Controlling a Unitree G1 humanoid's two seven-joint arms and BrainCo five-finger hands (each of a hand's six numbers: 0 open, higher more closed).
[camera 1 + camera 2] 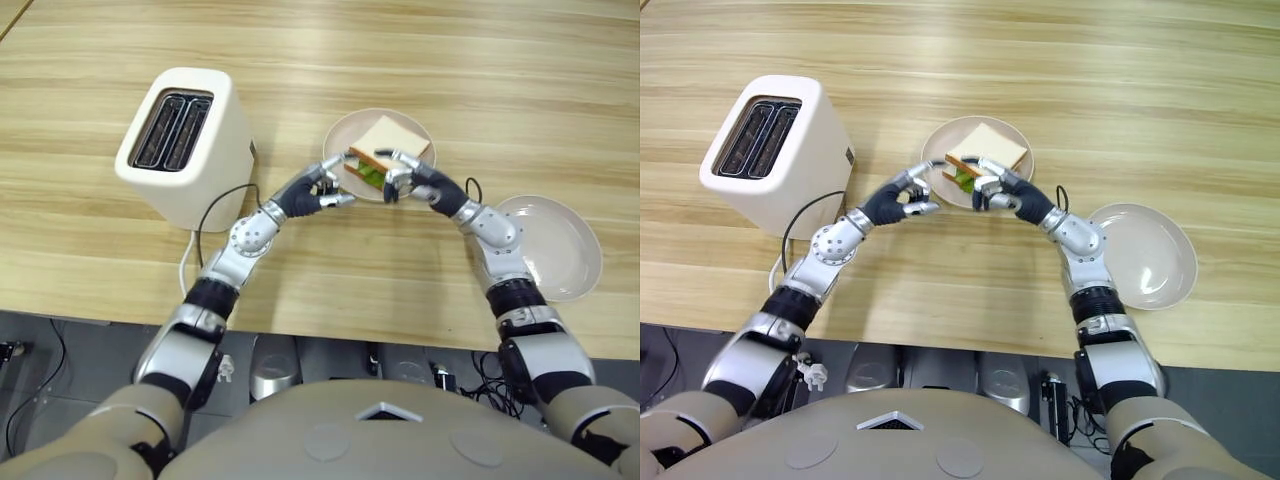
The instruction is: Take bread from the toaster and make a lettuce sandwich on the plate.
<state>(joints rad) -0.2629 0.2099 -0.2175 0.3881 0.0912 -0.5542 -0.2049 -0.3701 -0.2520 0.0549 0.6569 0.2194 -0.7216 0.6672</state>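
Light wood tabletop (480, 60) ran across the whole view. Toaster (185, 145) sat on my left, and both slots looked dark and empty. Its cord (205, 215) trailed toward the near edge.

The plate (345, 130) was mid-table with the sandwich (392, 142) already stacked on it: a white slice on top and lettuce (370, 177) poking out at the near edge above the lower slice. A second, bare plate (555, 245) sat well apart on the right.

Left hand (318, 190) was just beside the plate's near-left rim, curled into a loose pinch with nothing in it. Right hand (412, 180) was at the sandwich's near corner, half open in the air above it, clear of the bread and lettuce. It wasn't holding the sandwich.

My read was that the build was essentially done and only squaring up the stack was left.

Handling notes:
- Bread is light, soft and easily dented, and the crust is the stiffest part, so I'd take it by the edges rather than the face.
- Lettuce is limp and slick, so the top slice could skate on it under a sideways push.
- I'd press straight down and gently, and steady the plate rim with the left hand if it slid on the wood.
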